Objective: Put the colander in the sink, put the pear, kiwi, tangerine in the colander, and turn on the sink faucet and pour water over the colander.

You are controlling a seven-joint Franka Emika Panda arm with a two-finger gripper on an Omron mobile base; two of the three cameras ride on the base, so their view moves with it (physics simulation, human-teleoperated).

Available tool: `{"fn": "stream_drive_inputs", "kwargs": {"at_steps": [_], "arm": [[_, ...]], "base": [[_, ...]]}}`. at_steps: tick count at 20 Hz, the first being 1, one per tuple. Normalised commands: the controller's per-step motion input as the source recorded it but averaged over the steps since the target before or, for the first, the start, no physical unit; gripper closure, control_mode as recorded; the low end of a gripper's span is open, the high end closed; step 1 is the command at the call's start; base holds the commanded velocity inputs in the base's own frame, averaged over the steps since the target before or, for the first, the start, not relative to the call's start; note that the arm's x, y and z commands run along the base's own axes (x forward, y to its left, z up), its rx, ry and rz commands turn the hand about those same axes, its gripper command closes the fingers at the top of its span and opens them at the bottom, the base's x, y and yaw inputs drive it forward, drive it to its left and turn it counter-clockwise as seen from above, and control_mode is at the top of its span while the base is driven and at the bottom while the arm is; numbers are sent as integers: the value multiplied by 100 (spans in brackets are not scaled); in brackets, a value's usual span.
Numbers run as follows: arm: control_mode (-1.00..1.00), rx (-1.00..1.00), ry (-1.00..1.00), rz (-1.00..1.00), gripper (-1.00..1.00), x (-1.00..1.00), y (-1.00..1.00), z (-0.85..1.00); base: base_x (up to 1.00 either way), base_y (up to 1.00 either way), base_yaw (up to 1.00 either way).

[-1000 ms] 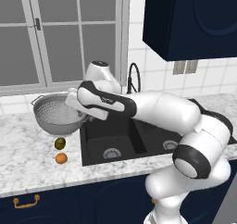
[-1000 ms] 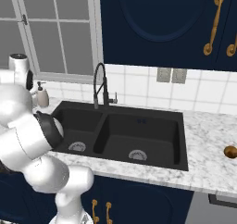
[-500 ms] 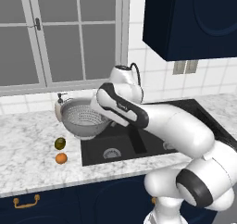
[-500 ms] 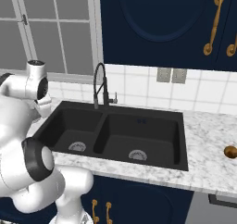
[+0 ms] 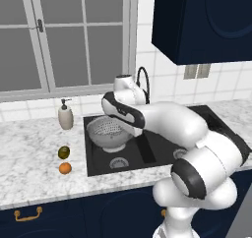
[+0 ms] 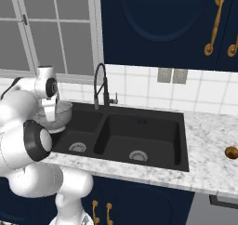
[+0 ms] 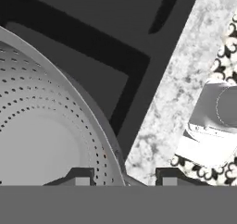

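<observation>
The colander [image 5: 109,133], a silver perforated bowl, is tilted low in the left basin of the black sink [image 5: 100,164]. My gripper [image 7: 124,177] is open around its rim, one finger inside the bowl and one outside. From the right base view the colander [image 6: 59,114] sits just below my hand in the sink [image 6: 144,138]. The tangerine [image 5: 65,168] lies on the counter left of the sink, with a dark olive fruit [image 5: 63,152] just behind it; whether that is the kiwi or the pear I cannot tell. The black sink faucet [image 5: 143,79] arches behind the sink, and no water shows.
A cream soap dispenser [image 5: 65,116] stands on the marble counter at the sink's back left corner. A small brown round thing [image 6: 231,152] lies on the counter far right of the sink. Window and tiled wall close off the back.
The arm has swung right and down, carrying the colander from above the counter by the soap dispenser into the left basin. The fruits have not moved.
</observation>
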Motion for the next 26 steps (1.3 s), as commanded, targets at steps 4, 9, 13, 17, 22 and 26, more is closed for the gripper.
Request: {"fn": "stream_drive_inputs", "kwargs": {"at_steps": [4, 9, 13, 17, 22, 26], "arm": [[-100, -26, 28, -34, 100, 41, 0, -51], [-100, -30, 6, -29, 100, 36, 1, -51], [-100, -23, 0, -27, 100, 29, -3, -36], [-100, -13, 0, -19, 100, 5, -1, -47], [-100, -2, -4, -9, 100, 0, -4, -44], [-100, 0, -17, 0, 100, 1, 0, -44]], "base": [[0, 0, 0], [0, 0, 0], [0, 0, 0], [0, 0, 0], [0, 0, 0], [0, 0, 0]]}}
